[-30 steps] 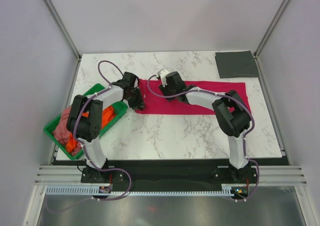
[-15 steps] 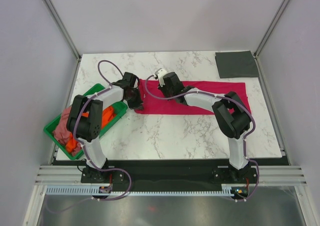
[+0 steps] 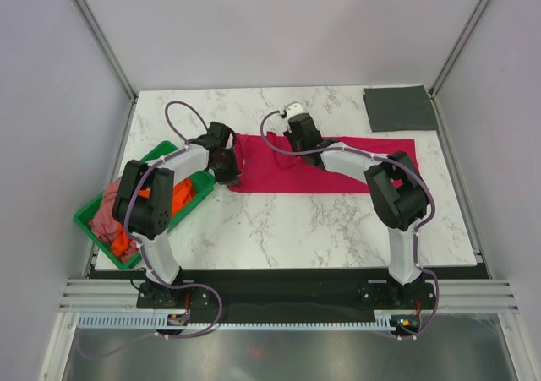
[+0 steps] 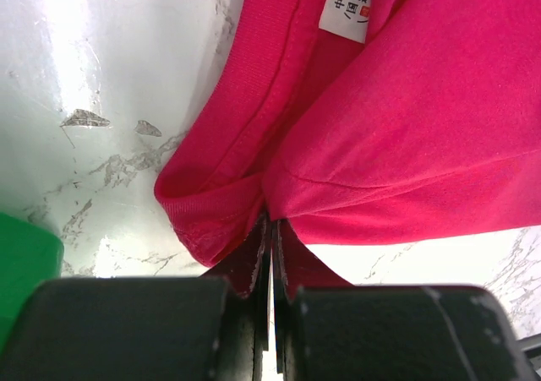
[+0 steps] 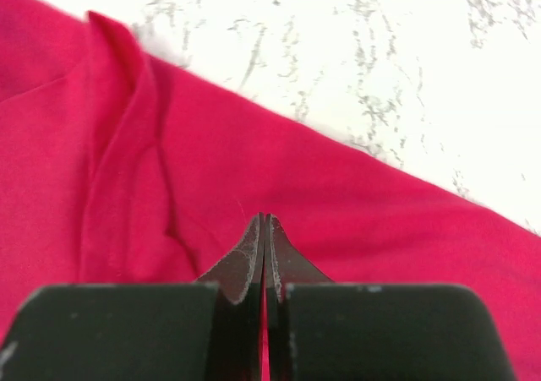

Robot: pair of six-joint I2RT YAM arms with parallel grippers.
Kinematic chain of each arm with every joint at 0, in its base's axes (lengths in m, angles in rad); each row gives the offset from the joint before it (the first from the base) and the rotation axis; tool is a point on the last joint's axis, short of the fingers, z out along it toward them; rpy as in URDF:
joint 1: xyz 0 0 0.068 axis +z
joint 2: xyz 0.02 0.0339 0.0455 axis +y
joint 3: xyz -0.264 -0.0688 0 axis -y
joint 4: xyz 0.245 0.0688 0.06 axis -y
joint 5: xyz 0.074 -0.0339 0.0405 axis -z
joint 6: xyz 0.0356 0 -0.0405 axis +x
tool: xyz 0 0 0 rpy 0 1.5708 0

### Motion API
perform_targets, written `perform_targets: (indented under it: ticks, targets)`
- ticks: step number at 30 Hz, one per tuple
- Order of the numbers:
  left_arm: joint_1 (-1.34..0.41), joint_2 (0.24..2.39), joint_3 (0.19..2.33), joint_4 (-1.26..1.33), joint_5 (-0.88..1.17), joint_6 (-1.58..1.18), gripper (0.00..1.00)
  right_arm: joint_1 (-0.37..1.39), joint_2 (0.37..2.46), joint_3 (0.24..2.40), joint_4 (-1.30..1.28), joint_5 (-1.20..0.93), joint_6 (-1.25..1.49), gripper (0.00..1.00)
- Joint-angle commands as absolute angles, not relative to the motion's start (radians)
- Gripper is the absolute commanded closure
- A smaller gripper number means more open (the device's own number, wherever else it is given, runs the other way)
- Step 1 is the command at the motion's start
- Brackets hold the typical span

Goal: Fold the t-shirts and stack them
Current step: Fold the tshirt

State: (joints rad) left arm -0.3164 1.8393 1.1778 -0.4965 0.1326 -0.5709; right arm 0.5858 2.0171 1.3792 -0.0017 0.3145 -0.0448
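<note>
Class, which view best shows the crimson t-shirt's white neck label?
The left wrist view: the label sits close, its print visible. The top external view is too far to show it; the right wrist view shows only cloth of the crimson t-shirt.

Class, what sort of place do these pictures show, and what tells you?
Most likely a robot lab test cell: a marble-patterned table boxed in by plain grey walls, a left arm and right arm bolted at its near edge, and a green tray of crumpled t-shirts.
</note>
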Motion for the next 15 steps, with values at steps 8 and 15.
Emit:
perform_targets:
  ticks: [8, 15]
  targets:
    - [-0.314, 1.839, 1.203, -0.52, 0.072, -0.529, 0.98, 0.549, 1.976, 1.361, 0.008, 0.353, 0.08, 1.0]
    - [-0.314, 1.842, 1.204, -0.525, 0.067, -0.532, 0.98, 0.526, 1.959, 1.396, -0.08, 0.357, 0.14, 0.84]
